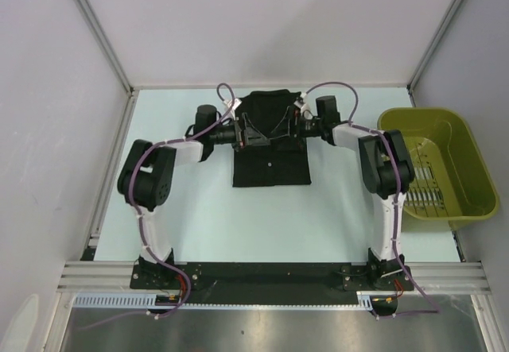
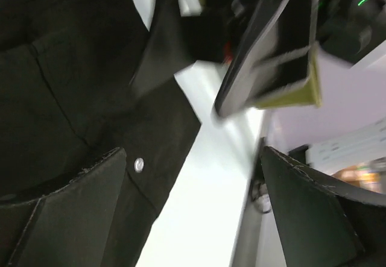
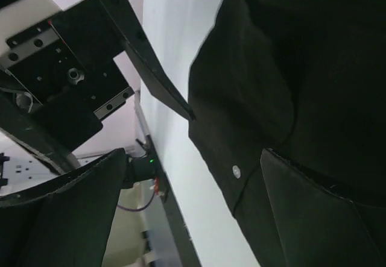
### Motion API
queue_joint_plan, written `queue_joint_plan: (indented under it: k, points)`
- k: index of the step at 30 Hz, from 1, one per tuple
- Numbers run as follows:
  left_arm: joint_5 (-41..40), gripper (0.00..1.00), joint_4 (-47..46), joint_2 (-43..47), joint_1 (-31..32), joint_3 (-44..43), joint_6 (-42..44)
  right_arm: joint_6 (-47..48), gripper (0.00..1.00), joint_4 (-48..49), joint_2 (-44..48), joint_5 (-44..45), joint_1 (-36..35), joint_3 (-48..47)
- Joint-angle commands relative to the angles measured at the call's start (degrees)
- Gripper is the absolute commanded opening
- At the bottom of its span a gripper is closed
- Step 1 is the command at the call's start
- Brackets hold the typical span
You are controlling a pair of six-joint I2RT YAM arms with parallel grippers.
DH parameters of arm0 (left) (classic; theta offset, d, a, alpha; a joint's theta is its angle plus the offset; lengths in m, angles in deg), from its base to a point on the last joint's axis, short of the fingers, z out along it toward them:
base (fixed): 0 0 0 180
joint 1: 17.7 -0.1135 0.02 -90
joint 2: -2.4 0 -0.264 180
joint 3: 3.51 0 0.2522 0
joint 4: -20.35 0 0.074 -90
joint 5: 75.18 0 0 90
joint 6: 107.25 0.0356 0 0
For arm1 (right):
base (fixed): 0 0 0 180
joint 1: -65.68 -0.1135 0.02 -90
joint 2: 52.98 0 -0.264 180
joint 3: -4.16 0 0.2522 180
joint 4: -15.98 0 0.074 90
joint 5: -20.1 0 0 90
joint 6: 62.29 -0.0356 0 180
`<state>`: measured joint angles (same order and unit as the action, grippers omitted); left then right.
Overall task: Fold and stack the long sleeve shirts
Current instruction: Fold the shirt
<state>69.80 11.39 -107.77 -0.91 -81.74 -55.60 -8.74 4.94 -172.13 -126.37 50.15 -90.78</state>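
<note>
One black long sleeve shirt [image 1: 270,165] lies on the white table at the back middle, folded into a rough rectangle. Both grippers hover over its far half, facing each other. My left gripper [image 1: 248,133] is open and empty. In the left wrist view [image 2: 193,152] its jaws span the shirt's edge [image 2: 60,68] and bare table. My right gripper [image 1: 288,125] is open and empty too. In the right wrist view [image 3: 193,152] one finger [image 3: 325,213] is over the shirt [image 3: 301,68], near a small silver button [image 3: 236,171]. No second shirt shows.
An olive-green plastic basket [image 1: 433,165] stands at the right edge of the table, beside the right arm. White walls and a metal frame enclose the table [image 1: 183,209] at the back and sides. The other gripper's body [image 3: 78,80] is close by in the right wrist view.
</note>
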Motion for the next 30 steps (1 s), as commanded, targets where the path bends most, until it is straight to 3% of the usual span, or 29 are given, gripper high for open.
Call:
queue_joint_plan:
  k: [1,9,15,18,21,24,30]
  points:
    - [1.0,0.99,-19.4,-5.0,-0.1,-2.6,-17.8,-11.9,1.0,14.1,-3.6,-5.5,-1.6,-2.6]
    - [-4.1,0.99,-17.0,-16.9,-0.2,-10.1,-19.1,-13.9,1.0,16.7,-15.2,-5.4,1.0,-9.2]
    - [-5.9,0.99,-15.0,-21.3,-2.9,-10.2,-17.7,-8.1,1.0,11.9,-18.3,-5.2,3.0,-10.7]
    - [-6.1,1.0,-13.0,-19.7,-4.8,-8.8,-14.8,-4.4,1.0,8.5,-17.8,-4.9,4.3,-10.9]
    - [-1.1,1.0,-13.9,-14.1,-6.3,-7.4,-9.1,-6.2,1.0,8.4,-12.4,-7.0,5.2,-11.4]
    - [4.1,1.0,-4.7,-4.4,-6.3,-5.1,-0.6,-7.0,1.0,6.3,-5.1,-8.4,4.7,-9.0]
    - [6.0,0.99,-3.7,7.0,-2.9,7.7,-3.3,-4.6,1.0,5.1,7.1,-8.6,0.4,4.9]
